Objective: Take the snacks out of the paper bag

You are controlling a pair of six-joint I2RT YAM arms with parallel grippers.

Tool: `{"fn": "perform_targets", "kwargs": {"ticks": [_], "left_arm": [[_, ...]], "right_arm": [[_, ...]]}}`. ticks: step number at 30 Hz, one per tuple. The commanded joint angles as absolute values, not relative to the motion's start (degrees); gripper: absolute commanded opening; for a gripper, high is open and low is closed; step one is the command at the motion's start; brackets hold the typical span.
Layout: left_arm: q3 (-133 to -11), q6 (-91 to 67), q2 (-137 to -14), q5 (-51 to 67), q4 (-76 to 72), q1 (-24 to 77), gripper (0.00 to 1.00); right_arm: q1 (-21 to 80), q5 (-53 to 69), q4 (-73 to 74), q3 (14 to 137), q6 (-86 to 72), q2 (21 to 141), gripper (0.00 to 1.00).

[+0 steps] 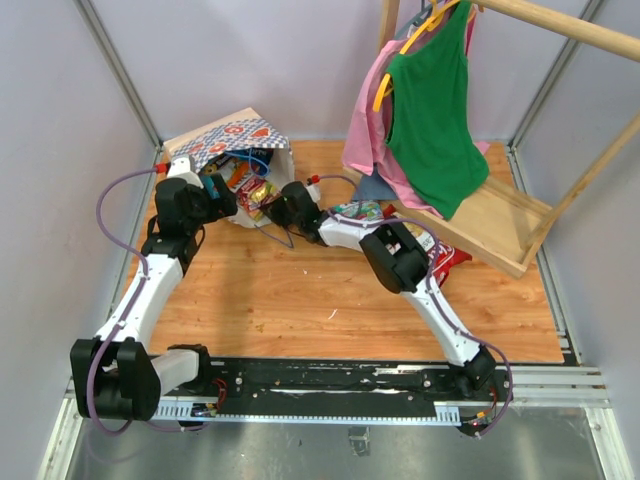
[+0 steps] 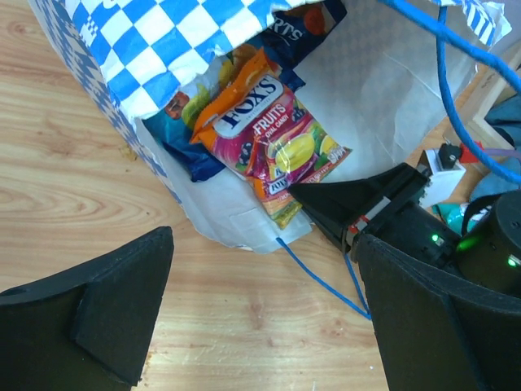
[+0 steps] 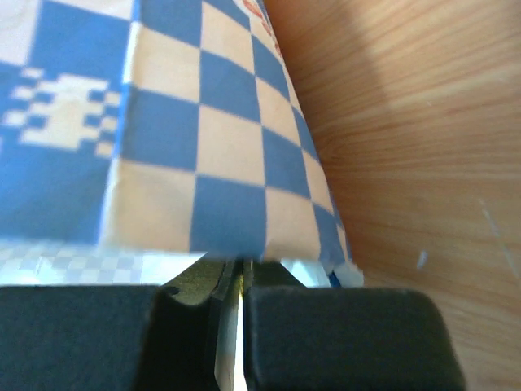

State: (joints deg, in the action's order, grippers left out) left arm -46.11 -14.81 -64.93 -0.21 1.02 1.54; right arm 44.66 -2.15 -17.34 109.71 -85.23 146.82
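The paper bag [image 1: 228, 138] lies on its side at the back left, mouth towards the arms. In the left wrist view its mouth [image 2: 383, 90] shows an orange-green Fox's packet [image 2: 259, 130], a blue packet [image 2: 181, 140] and a dark blue one [image 2: 303, 23] inside. My right gripper [image 1: 272, 206] reaches into the mouth. Its jaws [image 3: 238, 303] are shut on the thin lower edge of the orange-green packet, under the checked bag wall [image 3: 163, 122]. My left gripper [image 2: 264, 318] is open and empty above the bare wood just in front of the bag. Other packets [image 1: 358, 210] [image 1: 450, 262] lie by the right arm.
A wooden clothes rack [image 1: 500, 222] stands at the back right with a green top [image 1: 432, 110] and a pink garment [image 1: 362, 140] hanging from it. A grey-blue cloth [image 1: 374, 186] lies at its foot. Blue cord handles [image 2: 326, 277] trail on the wood. Walls close in on both sides.
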Motion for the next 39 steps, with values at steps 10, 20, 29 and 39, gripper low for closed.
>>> {"fn": "perform_targets", "kwargs": {"ticks": [10,20,29,39], "left_arm": [[-48.16,-14.68,-63.82,-1.49,1.79,0.97,1.0],[-48.16,-15.11,-63.5,-1.49,2.0,0.88,1.0],[-48.25,-15.21,-63.78,-1.03,1.93,0.88,1.0],[-48.47,-15.71,-62.96,0.17,2.15,0.88,1.0]], "right_arm": [[45.34,-3.2,-37.35,85.11,-80.35,125.46,0.01],[44.9,-3.99,-44.9,72.76,-75.4,110.53,0.01],[42.89,-12.16,-39.66,63.53,-71.82,99.56,0.01],[38.43,-18.09,-34.44,64.99,-61.96,103.56,0.01]]}}
